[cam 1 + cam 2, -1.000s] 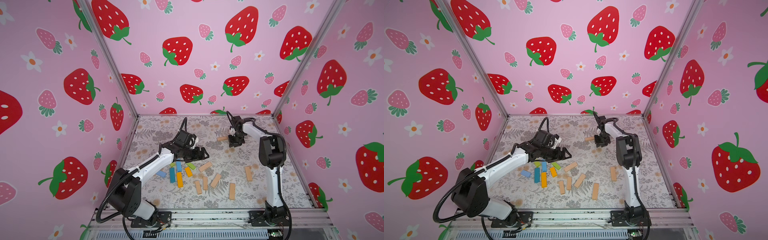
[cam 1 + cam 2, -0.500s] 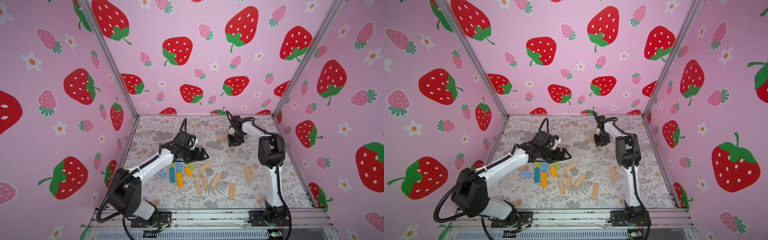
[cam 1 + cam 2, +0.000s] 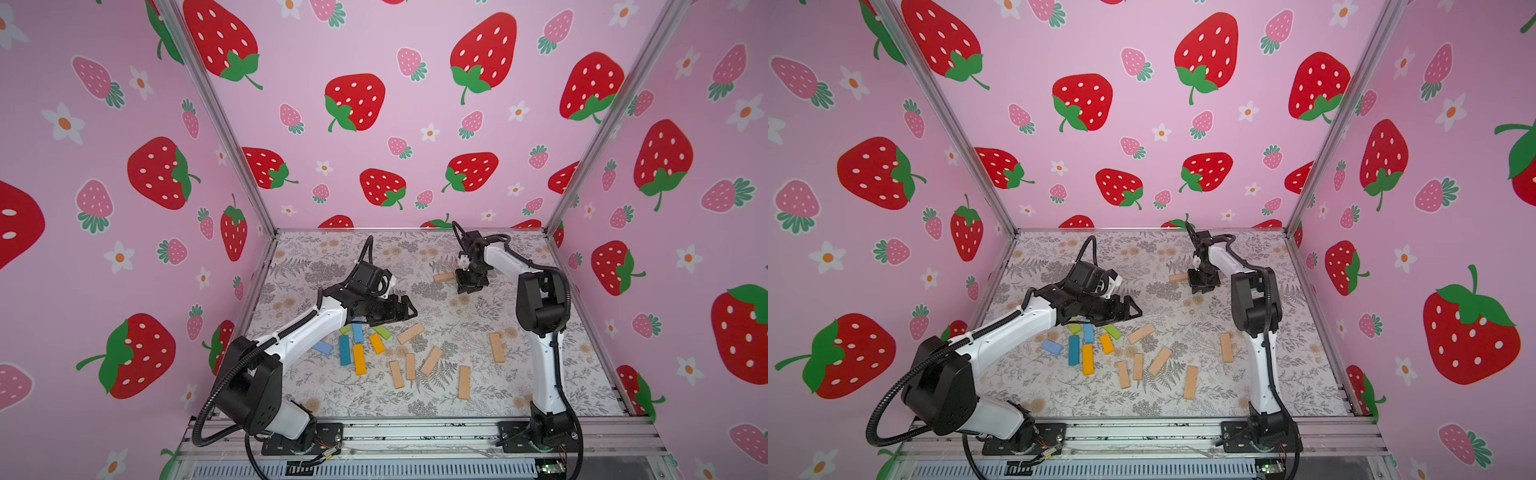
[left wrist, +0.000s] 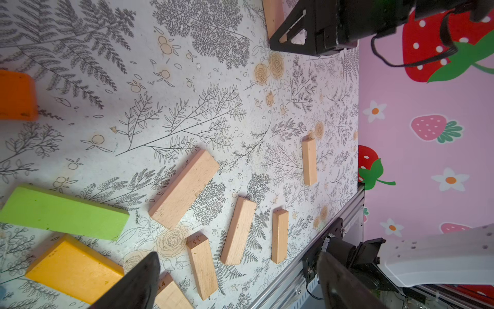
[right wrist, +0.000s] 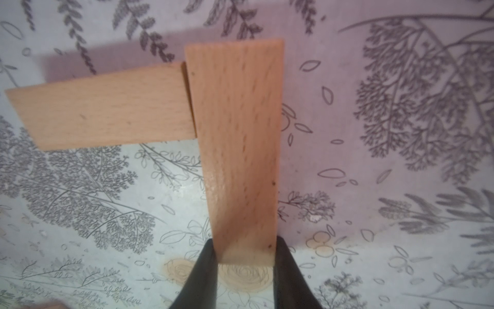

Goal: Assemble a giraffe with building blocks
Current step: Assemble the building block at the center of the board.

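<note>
Building blocks lie scattered on the floral table. Painted ones cluster under my left arm, among them a green block (image 3: 382,332) (image 4: 64,212) and a yellow block (image 3: 359,359) (image 4: 72,267). Several tan blocks (image 3: 431,361) (image 4: 184,187) lie beside them. My left gripper (image 3: 409,311) (image 3: 1133,311) (image 4: 238,256) hovers open above this cluster, holding nothing. Far back, my right gripper (image 3: 469,286) (image 5: 244,256) is shut on the end of a tan block (image 5: 240,149). That block's far end meets the end of another tan block (image 5: 104,107) (image 3: 443,277) lying flat, forming an L.
Pink strawberry walls (image 3: 374,124) close the table on three sides. An aluminium rail (image 3: 415,432) (image 4: 307,264) runs along the front edge, carrying both arm bases. A lone tan block (image 3: 496,347) lies near my right arm's upright link (image 3: 544,357).
</note>
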Motion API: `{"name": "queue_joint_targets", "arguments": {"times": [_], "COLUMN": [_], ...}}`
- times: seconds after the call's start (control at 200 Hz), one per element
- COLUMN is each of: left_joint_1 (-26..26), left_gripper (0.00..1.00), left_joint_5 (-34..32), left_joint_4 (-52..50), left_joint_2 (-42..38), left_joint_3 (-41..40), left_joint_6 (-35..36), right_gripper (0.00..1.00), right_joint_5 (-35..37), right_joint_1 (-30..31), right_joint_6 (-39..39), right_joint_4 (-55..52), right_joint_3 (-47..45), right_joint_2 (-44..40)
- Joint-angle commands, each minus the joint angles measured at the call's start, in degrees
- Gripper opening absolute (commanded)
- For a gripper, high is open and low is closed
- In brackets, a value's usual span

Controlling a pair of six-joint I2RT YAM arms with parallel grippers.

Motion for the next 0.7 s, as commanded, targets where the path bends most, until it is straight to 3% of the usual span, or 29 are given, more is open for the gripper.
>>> {"name": "queue_joint_targets", "arguments": {"times": [0.0, 0.69], "left_joint_1": [0.3, 0.6], "left_gripper": [0.93, 0.93], "left_joint_5": [0.6, 0.7], "left_joint_4": [-0.2, -0.9], "left_joint_2": [-1.5, -2.0], "left_joint_3": [-0.4, -0.3], "left_joint_6": [0.7, 1.0], "right_gripper": [0.29, 0.28], "right_joint_5": [-0.9, -0.5], "right_joint_1": [0.5, 0.5], "right_joint_6": [-0.4, -1.6], "right_joint_4": [-1.5, -2.9], "right_joint_3": [0.9, 1.3], "right_joint_2": [2.3, 1.9]}}
